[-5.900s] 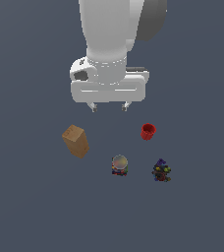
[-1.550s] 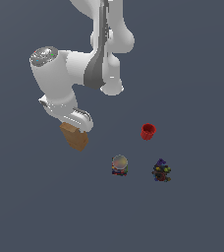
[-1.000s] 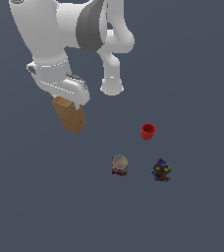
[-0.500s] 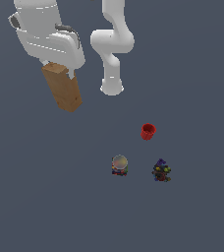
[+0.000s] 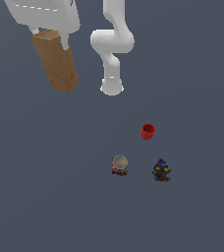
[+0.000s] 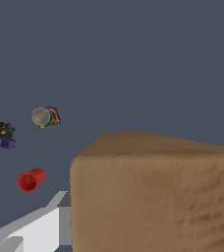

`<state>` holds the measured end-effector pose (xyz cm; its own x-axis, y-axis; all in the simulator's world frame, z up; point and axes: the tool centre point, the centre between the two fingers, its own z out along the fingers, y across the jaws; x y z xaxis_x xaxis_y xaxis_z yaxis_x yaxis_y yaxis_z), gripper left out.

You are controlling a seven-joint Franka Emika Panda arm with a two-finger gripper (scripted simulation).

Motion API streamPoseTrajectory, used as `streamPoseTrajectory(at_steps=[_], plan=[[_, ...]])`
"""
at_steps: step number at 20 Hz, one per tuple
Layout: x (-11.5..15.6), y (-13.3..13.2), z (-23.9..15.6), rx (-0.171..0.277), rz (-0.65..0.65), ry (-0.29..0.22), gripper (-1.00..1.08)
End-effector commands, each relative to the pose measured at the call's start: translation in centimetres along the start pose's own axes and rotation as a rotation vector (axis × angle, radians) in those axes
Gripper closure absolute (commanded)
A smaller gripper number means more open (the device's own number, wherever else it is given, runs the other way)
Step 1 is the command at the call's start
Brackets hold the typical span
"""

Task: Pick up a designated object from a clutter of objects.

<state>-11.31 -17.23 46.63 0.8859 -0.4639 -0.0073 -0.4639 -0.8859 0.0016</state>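
Note:
The tan-brown block (image 5: 56,61), the designated object, hangs tilted high above the floor at the exterior view's upper left, with my gripper (image 5: 49,37) shut on its top end. In the wrist view the block (image 6: 155,194) fills the lower right of the frame, and one white finger (image 6: 35,226) shows beside it. The rest of the clutter stays on the floor: a small red cup (image 5: 148,131) standing upright, a round grey-topped multicoloured item (image 5: 119,164), and a dark purple-hatted figurine (image 5: 160,171). All three also appear far off in the wrist view: the cup (image 6: 31,179), the round item (image 6: 46,117), the figurine (image 6: 3,135).
The arm's white base and lower links (image 5: 112,49) rise from the floor at the exterior view's upper middle, to the right of the lifted block. The floor is a plain dark grey-blue surface (image 5: 60,197).
The gripper has risen steadily with the block, lifting it from the floor up toward the exterior view's upper left. The cup, round item and figurine have not moved.

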Motion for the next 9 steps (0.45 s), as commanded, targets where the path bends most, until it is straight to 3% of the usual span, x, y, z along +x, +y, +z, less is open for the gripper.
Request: streamPoseTrajectory(at_steps=[1,9], plan=[[-0.2,0.2,-1.6,0.001,0.0,0.007,1.08],[-0.4,0.4,-3.0,0.002,-0.001,0.007,1.08]])
